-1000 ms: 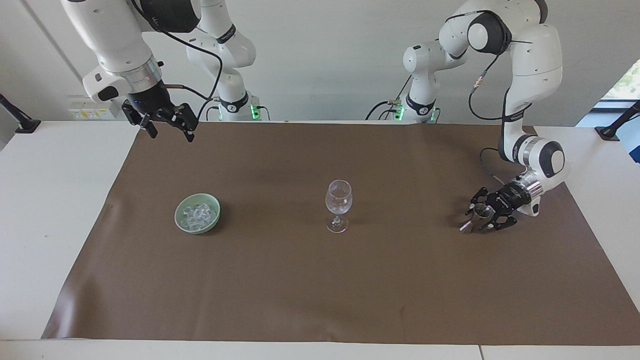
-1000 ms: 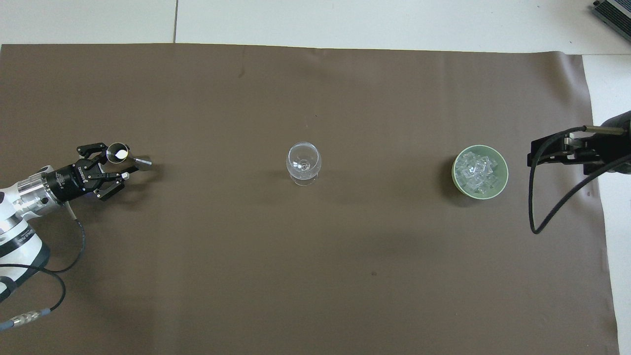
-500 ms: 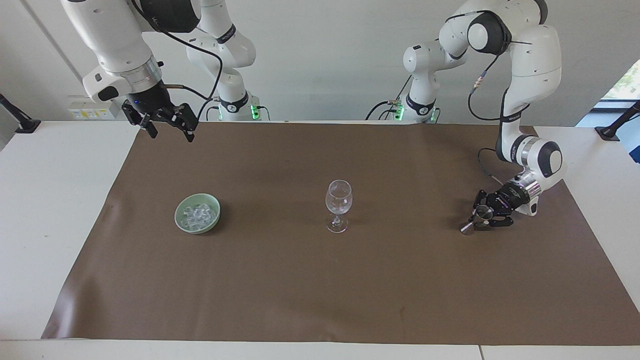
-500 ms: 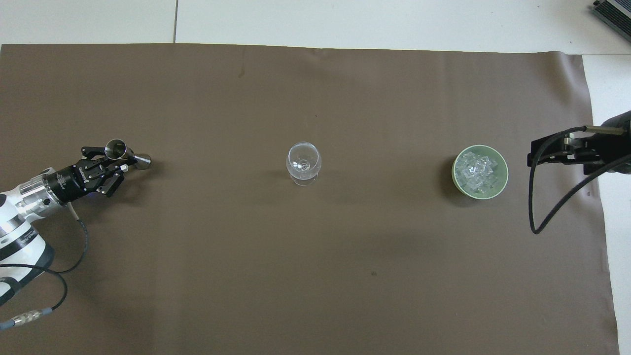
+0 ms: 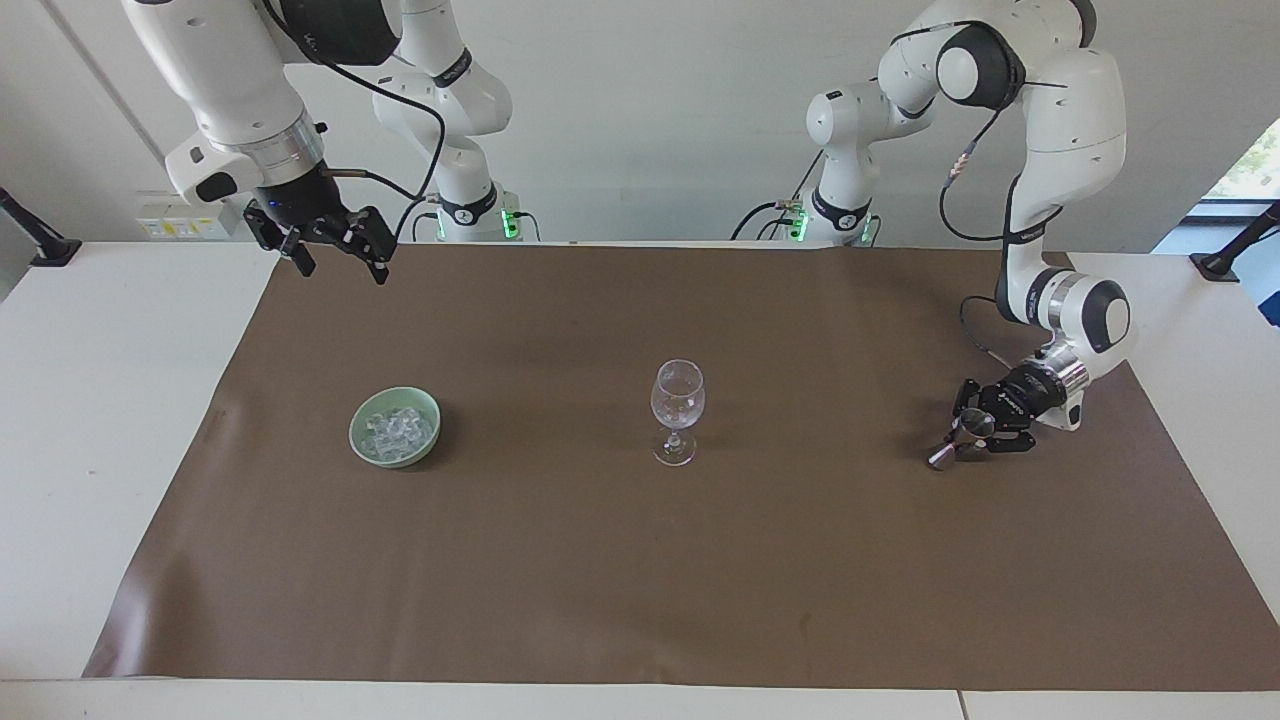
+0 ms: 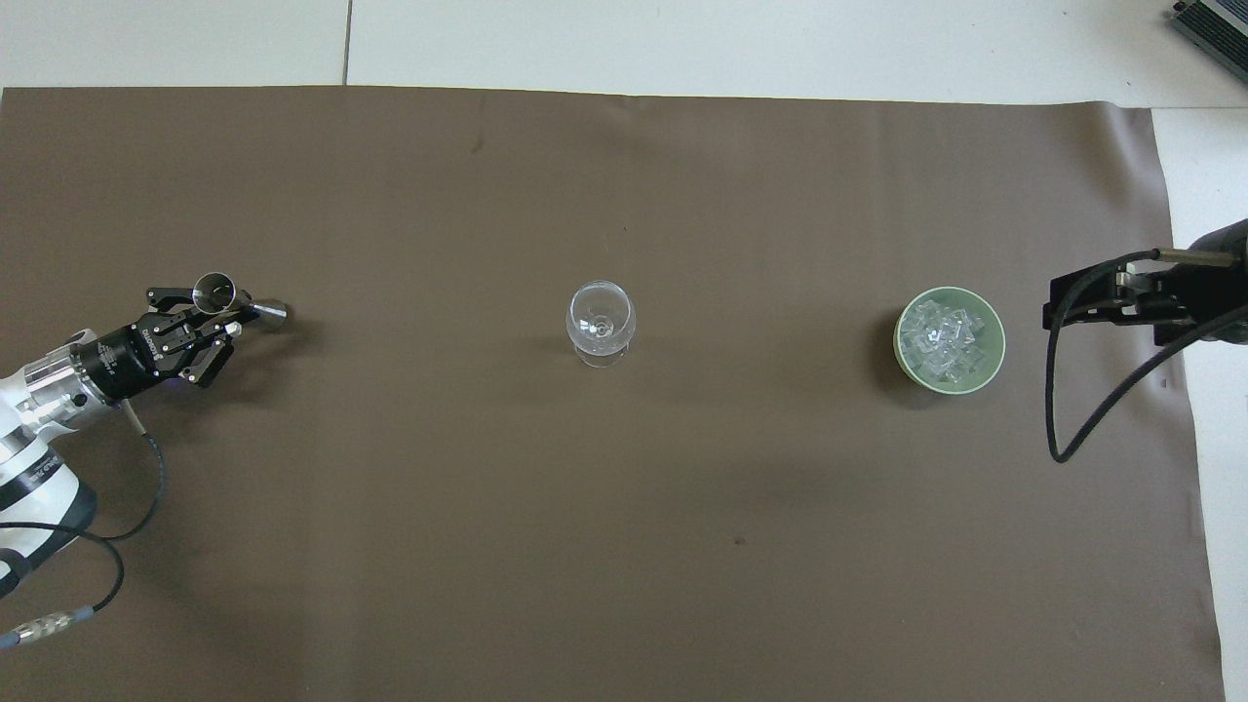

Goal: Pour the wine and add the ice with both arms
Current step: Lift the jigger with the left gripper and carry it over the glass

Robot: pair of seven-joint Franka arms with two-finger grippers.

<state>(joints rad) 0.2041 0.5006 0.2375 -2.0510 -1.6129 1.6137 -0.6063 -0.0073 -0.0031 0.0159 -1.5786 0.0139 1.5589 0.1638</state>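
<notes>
My left gripper [image 5: 966, 437] [image 6: 230, 310] is shut on a small metal jigger [image 5: 973, 425] [image 6: 214, 289], held tilted low over the brown mat at the left arm's end. An empty clear wine glass [image 5: 678, 398] [image 6: 600, 317] stands upright mid-mat. The ice [image 5: 398, 428] [image 6: 942, 336] is heaped in a pale green bowl [image 5: 353, 434] [image 6: 900, 341] toward the right arm's end. My right gripper [image 5: 342, 270] [image 6: 1102, 297] hangs open and empty, high over the mat's edge by the right arm's end, where that arm waits. No wine shows.
A brown mat [image 5: 640, 580] [image 6: 624, 546] covers most of the white table [image 5: 110, 420], with bare white strips at both ends. A black cable [image 6: 1063, 419] loops down from the right wrist beside the bowl.
The left gripper's fingers closed onto the jigger, and the hand drew it slightly toward the left arm's end of the table. The right arm, glass and bowl stayed put.
</notes>
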